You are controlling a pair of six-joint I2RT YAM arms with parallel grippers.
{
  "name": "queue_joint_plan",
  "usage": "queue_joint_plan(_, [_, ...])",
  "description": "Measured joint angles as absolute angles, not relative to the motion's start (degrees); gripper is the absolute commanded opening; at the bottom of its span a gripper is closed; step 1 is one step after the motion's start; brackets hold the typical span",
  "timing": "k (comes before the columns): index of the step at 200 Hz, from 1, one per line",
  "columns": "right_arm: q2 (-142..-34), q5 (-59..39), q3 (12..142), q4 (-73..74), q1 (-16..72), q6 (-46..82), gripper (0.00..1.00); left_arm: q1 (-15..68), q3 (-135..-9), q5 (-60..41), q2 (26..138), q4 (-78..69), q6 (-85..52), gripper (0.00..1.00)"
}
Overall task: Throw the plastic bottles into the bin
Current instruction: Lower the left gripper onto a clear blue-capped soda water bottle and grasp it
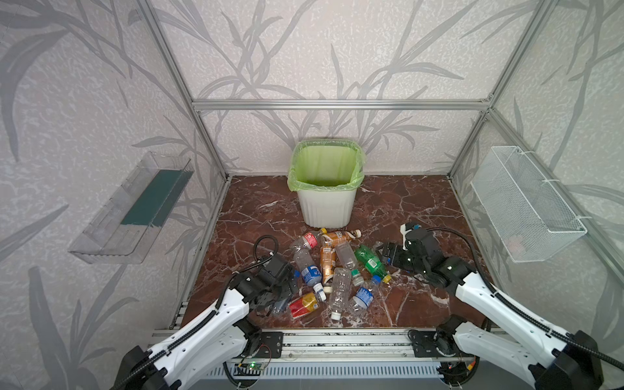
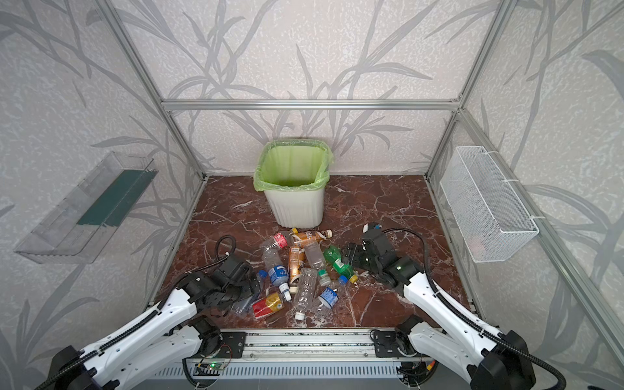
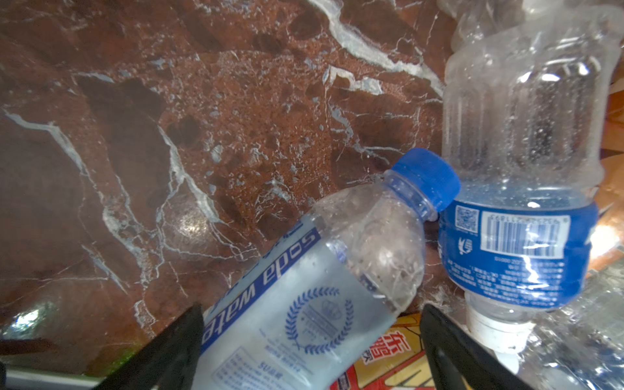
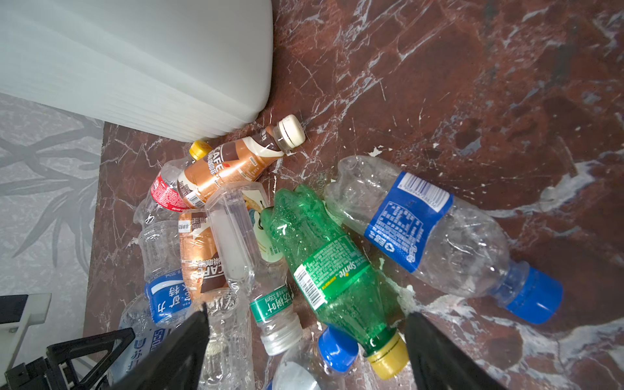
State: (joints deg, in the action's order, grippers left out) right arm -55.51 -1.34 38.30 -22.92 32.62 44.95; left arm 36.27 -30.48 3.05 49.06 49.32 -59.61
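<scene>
Some dozen plastic bottles (image 1: 339, 292) are lying in a loose heap on the marble floor (image 1: 405, 209), none of them visibly in the bin, so the job is looking barely begun and the step in hand is reading as the first pick; nearest the rig, the left gripper (image 3: 310, 317) is sitting low at the near-left edge of the heap, its jaws standing wide on either side of a clear soda-water bottle (image 3: 354, 243) and showing no squeeze on it; that bottle's blue cap is touching a blue-labelled bottle (image 3: 516, 250), and a red-yellow labelled bottle (image 1: 304, 305) is lying just beside it; further in, the right gripper (image 4: 308, 315) is hovering at the heap's right edge, jaws likewise wide and holding nothing, with the green bottle (image 4: 324, 256) lying below its fingers; at the far end the bin (image 1: 327, 209) is standing upright against the back wall, its green liner open; the next move is probably calling for a closing on one bottle's body, then a lift clear of its neighbours and a carry over the rim.
</scene>
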Motion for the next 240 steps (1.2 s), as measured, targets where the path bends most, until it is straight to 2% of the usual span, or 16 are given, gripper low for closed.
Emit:
queue_joint_plan(47, [-55.3,-1.3,38.0,-22.5,32.6,44.9,0.91,36.8,-30.3,3.6,51.6,48.8,-59.6,0.99])
queue_joint_plan(90, [-55.3,-1.4,37.5,-22.1,32.6,44.9,0.91,37.0,-28.4,4.1,53.8,47.5,-60.2,0.94])
queue_joint_plan(182, [-56.0,-1.5,37.4,-21.3,32.6,44.7,0.90,36.0,-28.3,9.7,51.6,47.9,-63.2,0.66])
queue_joint_plan(240, [-56.3,-1.6,37.4,-20.8,32.6,44.6,0.90,34.5,-28.3,10.3,50.0,48.8,-63.2,0.59])
